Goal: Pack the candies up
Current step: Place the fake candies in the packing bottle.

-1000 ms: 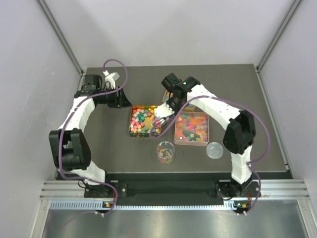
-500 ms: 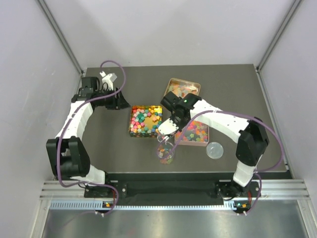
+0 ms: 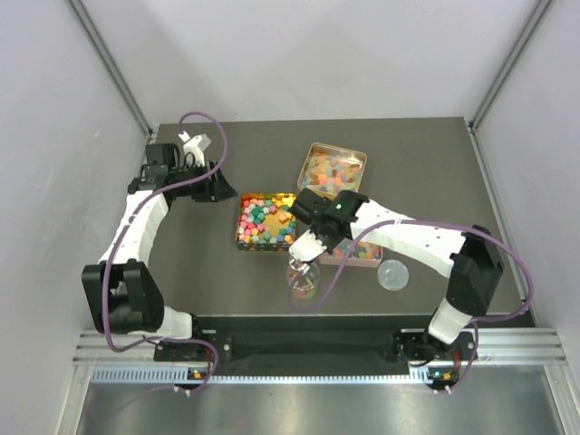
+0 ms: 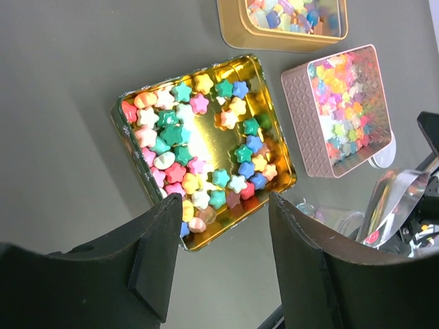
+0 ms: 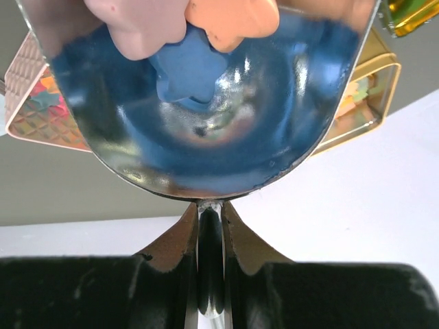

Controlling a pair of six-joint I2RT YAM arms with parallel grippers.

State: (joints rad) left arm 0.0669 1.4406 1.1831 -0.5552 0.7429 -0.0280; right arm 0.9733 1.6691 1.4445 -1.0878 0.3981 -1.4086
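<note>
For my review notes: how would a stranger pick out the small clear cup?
On the dark table, look near the middle of its front edge. The small clear plastic cup stands just before the square gold tin of star candies. Only it is tall and see-through.

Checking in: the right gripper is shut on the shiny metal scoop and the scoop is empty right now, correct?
Not quite. The right gripper is shut on the shiny metal scoop, but the scoop is not empty: it carries star-shaped candies, pink, orange and blue, as the right wrist view shows.
</note>
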